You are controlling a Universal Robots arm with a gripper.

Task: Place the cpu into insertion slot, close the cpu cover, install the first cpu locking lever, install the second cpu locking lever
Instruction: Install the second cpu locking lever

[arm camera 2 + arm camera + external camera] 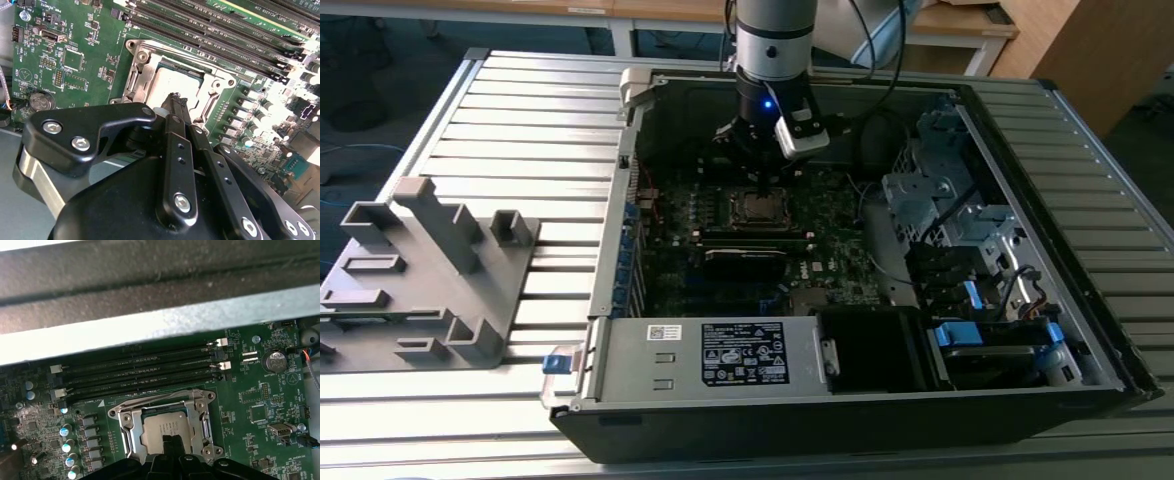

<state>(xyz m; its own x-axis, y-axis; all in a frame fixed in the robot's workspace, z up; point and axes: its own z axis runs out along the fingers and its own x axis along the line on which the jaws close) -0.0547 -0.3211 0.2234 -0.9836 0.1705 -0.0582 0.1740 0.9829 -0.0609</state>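
We see the arm reaching down into an open computer case [606, 262] that lies on its side on a ribbed metal table [520, 100], which puts the green circuit board [260, 405] flat and facing up for work from above. The claw [176, 100] hangs directly over the socket, its two slim black fingers [172, 132] drawn together into one narrow tip. It looks clenched, and we can make out nothing between them. We judge that so thin a point suits pressing or nudging small socket parts more than gripping.

The cpu [162, 427] sits in the socket, a small flat square with a dull silver-tan top, and the claw's tip is over one of its edges. Whether the tip touches the metal, we cannot tell. The cpu cover [129, 426], a bright stamped steel frame with an open window, appears to lie flat around the chip, so the chip's top shows through. A thin wire lever [155, 401] runs along one side of the frame, but we cannot tell whether it is latched. Long black memory slots [140, 370] run beside the socket.
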